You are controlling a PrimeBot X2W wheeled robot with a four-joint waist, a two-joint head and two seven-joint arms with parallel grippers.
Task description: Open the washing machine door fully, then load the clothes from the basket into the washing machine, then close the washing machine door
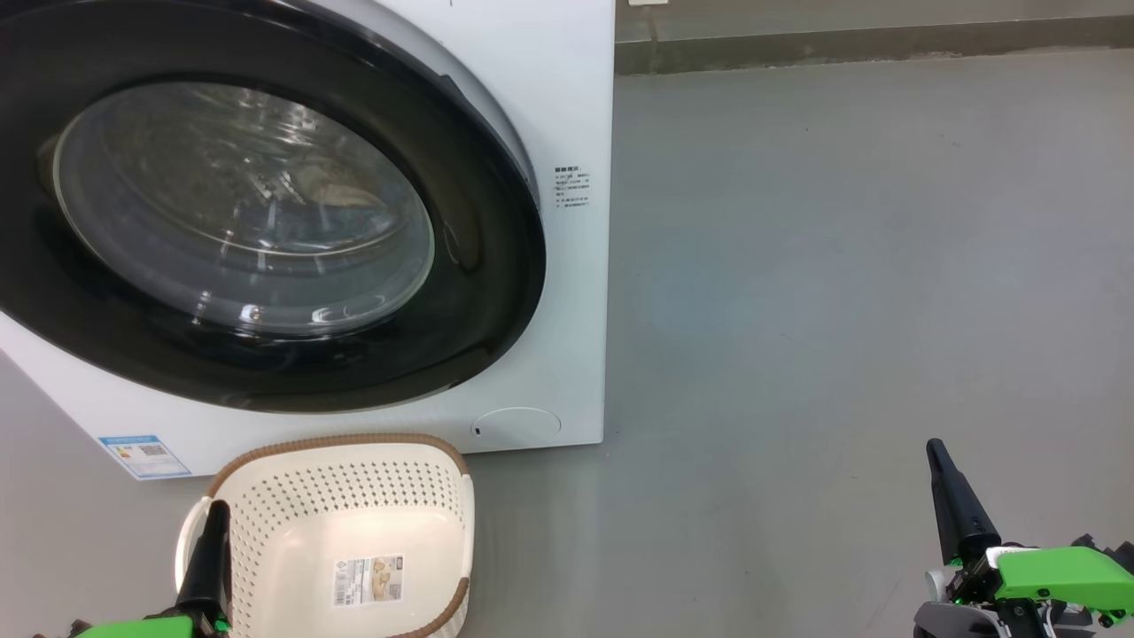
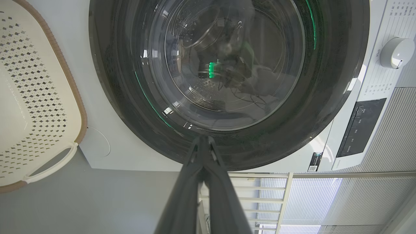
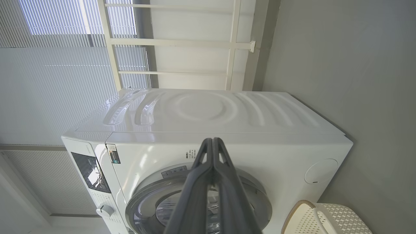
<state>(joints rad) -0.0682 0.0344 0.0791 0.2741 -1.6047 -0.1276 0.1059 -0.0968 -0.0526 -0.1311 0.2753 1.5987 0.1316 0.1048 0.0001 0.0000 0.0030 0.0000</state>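
washing machine: white, on grey floor, ahead of both grippers | washing machine door: closed against its front, above and beyond left gripper | basket: on floor just before machine | left gripper: fingers pressed together, holding nothing, at basket's left rim | right gripper: clenched, holding nothing, well right of machine

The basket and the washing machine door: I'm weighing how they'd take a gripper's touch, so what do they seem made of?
The basket: matt cream plastic, it seems, from its moulded punched holes; its brown rim looks woven, perhaps plastic too. The washing machine door: glossy black ring, probably plastic, showing sharp reflections; its clear bulging window looks like glass.
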